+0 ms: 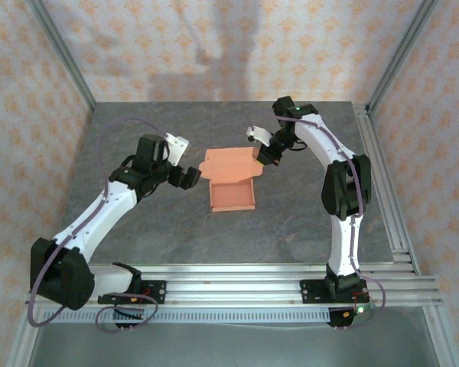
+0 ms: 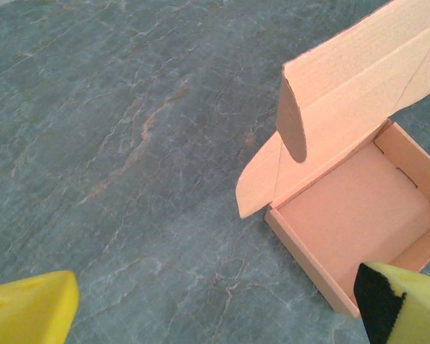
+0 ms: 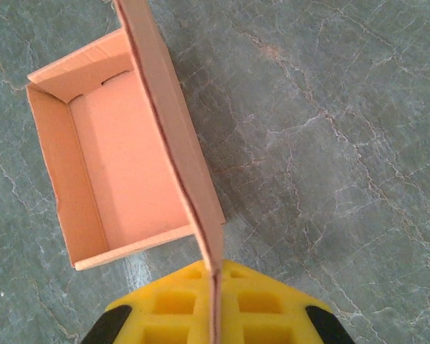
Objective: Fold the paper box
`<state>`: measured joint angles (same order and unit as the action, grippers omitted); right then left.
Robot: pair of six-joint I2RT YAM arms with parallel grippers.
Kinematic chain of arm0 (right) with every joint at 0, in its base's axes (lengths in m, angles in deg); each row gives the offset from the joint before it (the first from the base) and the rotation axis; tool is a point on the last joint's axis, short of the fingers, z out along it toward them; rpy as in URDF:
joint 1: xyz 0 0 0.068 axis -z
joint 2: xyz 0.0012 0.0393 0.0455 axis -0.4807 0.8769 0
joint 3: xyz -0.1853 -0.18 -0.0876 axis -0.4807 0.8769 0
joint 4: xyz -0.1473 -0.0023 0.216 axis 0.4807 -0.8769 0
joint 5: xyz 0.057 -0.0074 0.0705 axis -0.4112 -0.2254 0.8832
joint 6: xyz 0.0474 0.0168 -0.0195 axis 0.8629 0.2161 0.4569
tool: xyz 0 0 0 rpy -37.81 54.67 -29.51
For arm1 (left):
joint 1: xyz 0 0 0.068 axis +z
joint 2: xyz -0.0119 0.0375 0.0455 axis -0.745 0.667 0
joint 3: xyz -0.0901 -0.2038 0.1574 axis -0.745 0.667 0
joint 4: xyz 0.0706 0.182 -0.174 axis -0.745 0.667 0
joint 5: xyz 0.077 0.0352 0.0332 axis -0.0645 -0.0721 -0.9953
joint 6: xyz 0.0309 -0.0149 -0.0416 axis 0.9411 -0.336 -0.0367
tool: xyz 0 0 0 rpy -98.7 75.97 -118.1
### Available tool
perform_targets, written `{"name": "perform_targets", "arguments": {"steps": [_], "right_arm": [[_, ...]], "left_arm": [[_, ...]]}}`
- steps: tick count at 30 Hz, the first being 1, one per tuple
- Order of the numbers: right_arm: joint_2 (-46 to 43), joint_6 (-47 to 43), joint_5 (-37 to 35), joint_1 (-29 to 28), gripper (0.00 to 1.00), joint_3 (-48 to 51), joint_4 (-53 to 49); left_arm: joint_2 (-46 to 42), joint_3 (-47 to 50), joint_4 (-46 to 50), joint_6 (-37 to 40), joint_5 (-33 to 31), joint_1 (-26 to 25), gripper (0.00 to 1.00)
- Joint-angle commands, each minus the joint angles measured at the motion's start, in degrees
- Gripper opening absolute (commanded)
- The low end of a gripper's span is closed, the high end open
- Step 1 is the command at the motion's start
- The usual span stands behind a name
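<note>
One paper box, half folded, with one claw clamped on its lid

One paper box point(image 1: 231, 187) of salmon-orange card sits near the middle of the grey marbled worktop point(image 1: 138, 229), between the two arms. Its lower part is already a shallow rectangular tray point(image 2: 358, 215) with four low walls standing up and a bare floor inside. The lid point(image 1: 229, 162) is hinged along the tray's far wall and stands open, tilted up and away from the tray. In the left wrist view two rounded side flaps point(image 2: 292, 118) hang from the lid's near end, one bent inward over the tray corner and one lying low beside the tray wall.

The right claw point(image 1: 262, 153) is closed on the lid at its right end. In the right wrist view the card runs edge-on straight down between the yellow pads point(image 3: 165, 308), which press together on it.

The left claw point(image 1: 190, 177) has its fingers spread wide apart and holds nothing. It hovers just beside the box's left side; its yellow fingertips point(image 2: 29, 308) frame the tray corner without touching the card.

Count: one box, two claws, two arms.
</note>
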<state>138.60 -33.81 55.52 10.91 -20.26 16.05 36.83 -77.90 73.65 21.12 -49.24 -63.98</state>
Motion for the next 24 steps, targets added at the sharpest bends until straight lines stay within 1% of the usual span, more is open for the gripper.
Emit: {"name": "perform_targets", "arguments": {"steps": [1,3,5,8,13,15,16,20,23,24], "right_arm": [[-3.4,-0.3,0.0,0.3,0.00,1.0,0.0],[-3.6,-0.2,0.0,0.2,0.00,1.2,0.0],[-3.6,-0.2,-0.3,0.2,0.00,1.0,-0.2],[-3.6,0.0,-0.5,0.2,0.00,0.8,-0.8],[-3.9,0.6,-0.8,0.2,0.00,1.2,-0.7],[-3.8,0.9,-0.8,0.2,0.00,1.4,-0.2],[-3.8,1.0,-0.8,0.3,0.00,1.4,-0.2],[-3.9,1.0,-0.8,0.2,0.00,1.0,-0.8],[-3.8,0.9,-0.9,0.3,0.00,0.7,-1.2],[-3.8,0.9,-0.9,0.3,0.00,0.5,-1.4]], "left_arm": [[4.0,-5.6,0.1,8.0,4.9,-0.2,0.97],[8.2,-10.2,4.5,10.9,5.8,-0.3,0.93],[11.2,-13.3,6.8,13.3,7.3,-0.2,0.86],[15.4,-17.8,10.9,16.1,9.3,-0.2,0.78],[20.6,-23.4,15.9,18.8,11.5,-0.2,0.72],[22.3,-24.5,16.5,19.6,10.6,-0.2,0.70],[22.8,-24.7,16.5,19.8,10.2,-0.1,0.66],[24.6,-25.1,16.5,19.9,11.1,0.6,0.63],[25.7,-25.3,15.8,19.9,11.7,1.3,0.57],[26.2,-25.7,16.0,19.9,12.0,1.4,0.56]]}}
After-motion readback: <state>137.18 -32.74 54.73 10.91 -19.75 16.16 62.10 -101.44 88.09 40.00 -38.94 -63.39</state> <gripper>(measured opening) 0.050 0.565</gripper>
